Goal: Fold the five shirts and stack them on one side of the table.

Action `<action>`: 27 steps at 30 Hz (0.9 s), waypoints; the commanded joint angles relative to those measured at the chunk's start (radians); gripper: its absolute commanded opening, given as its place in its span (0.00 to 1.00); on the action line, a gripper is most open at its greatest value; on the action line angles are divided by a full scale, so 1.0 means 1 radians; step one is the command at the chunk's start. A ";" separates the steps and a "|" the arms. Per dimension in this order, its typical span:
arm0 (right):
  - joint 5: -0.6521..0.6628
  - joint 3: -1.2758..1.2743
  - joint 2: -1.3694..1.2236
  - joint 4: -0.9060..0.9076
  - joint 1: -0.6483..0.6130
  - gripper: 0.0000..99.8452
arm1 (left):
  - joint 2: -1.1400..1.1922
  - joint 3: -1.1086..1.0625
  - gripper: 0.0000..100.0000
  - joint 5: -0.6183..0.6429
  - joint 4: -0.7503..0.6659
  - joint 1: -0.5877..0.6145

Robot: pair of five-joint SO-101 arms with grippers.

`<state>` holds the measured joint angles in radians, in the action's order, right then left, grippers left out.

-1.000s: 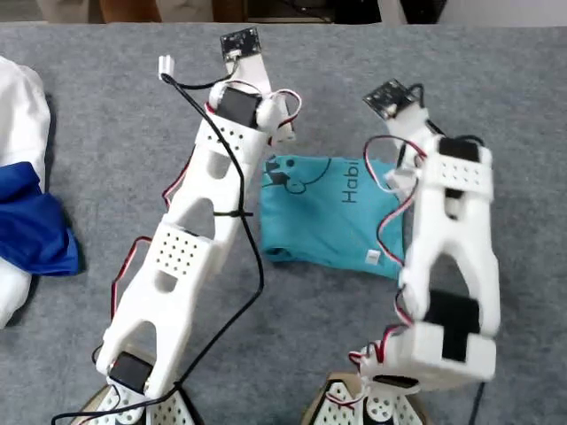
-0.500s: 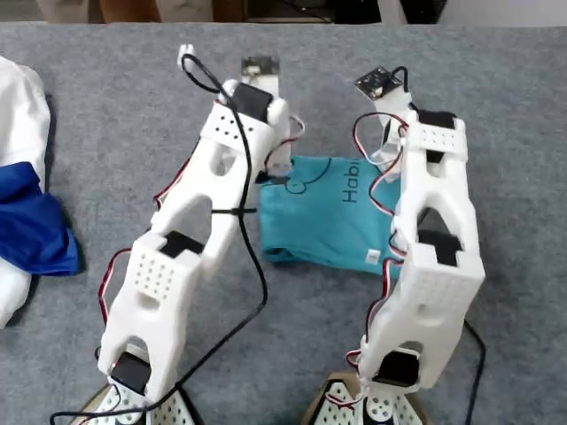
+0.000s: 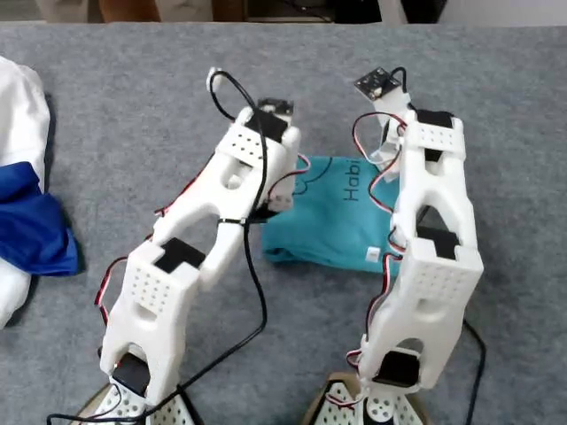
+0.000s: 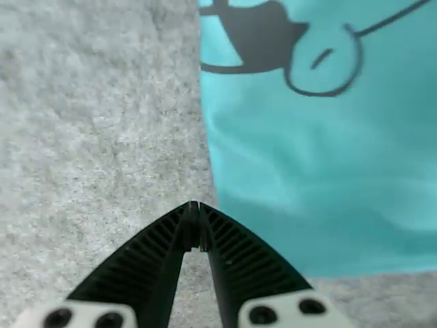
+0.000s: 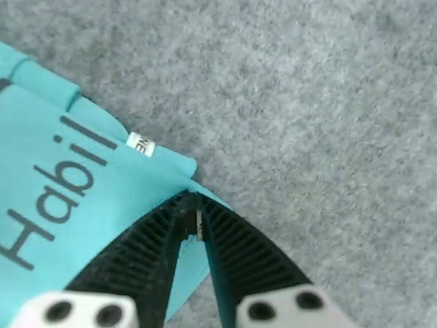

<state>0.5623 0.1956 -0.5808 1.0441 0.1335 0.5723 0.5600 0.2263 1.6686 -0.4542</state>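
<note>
Near the middle of the table (image 3: 115, 106) lies the teal shirt (image 3: 332, 221), folded into a rough rectangle, with a dark drawing (image 4: 273, 41) and dark lettering on its upper face. A small white tag (image 5: 141, 143) sits at one of its edges.

From my seat, the left arm (image 3: 204, 230) stretches from the near edge to the shirt's left side. Its tool (image 4: 194, 217) is pinched narrow, the two black fingers meeting at their tips, and it sits right on the line where the teal cloth meets the grey table. I see nothing between the fingers.

On the other side, the right arm (image 3: 430, 230) reaches over the shirt's right side. Its tool (image 5: 192, 208) is also closed down, tips together, over the shirt's corner just beside the tag. I cannot tell whether any cloth is caught between the tips.

At the left edge of the table, well apart from the arms, a white shirt (image 3: 18, 115) lies bunched, and a blue shirt (image 3: 31, 226) is crumpled on top of it.
</note>
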 commanded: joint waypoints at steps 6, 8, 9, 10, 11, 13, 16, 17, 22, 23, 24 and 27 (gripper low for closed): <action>-0.003 0.058 -0.038 -0.017 -0.010 0.01 | -0.145 -0.049 0.02 0.037 -0.069 -0.103; -0.002 0.058 -0.036 -0.017 -0.010 0.01 | -0.162 -0.098 0.02 0.040 -0.114 -0.112; -0.002 0.058 -0.036 -0.017 -0.010 0.01 | -0.165 -0.127 0.02 0.040 -0.141 -0.114; -0.002 0.058 -0.036 -0.017 -0.010 0.01 | -0.173 -0.164 0.02 0.038 -0.172 -0.117; -0.002 0.058 -0.036 -0.017 -0.010 0.01 | -0.180 -0.206 0.02 0.038 -0.204 -0.118; -0.002 0.058 -0.036 -0.017 -0.010 0.01 | -0.191 -0.281 0.02 0.041 -0.265 -0.118; -0.003 0.058 -0.038 -0.026 -0.010 0.01 | -0.205 -0.404 0.02 0.041 -0.342 -0.114; -0.003 0.058 -0.038 -0.031 -0.010 0.01 | -0.209 -0.446 0.02 0.041 -0.368 -0.112; -0.002 0.059 -0.039 -0.060 -0.008 0.01 | -0.242 -0.646 0.02 0.041 -0.488 -0.110; 0.005 0.059 -0.041 -0.075 -0.008 0.01 | -0.249 -0.678 0.02 0.041 -0.511 -0.109; 0.018 0.059 -0.041 -0.081 -0.008 0.01 | -0.257 -0.707 0.02 0.041 -0.531 -0.104; 0.043 0.059 -0.042 -0.087 -0.008 0.01 | -0.272 -0.766 0.02 0.040 -0.578 -0.077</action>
<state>0.5854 0.2002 -0.6268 0.9782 0.1335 0.3391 -0.1504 0.2601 1.1254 -0.5554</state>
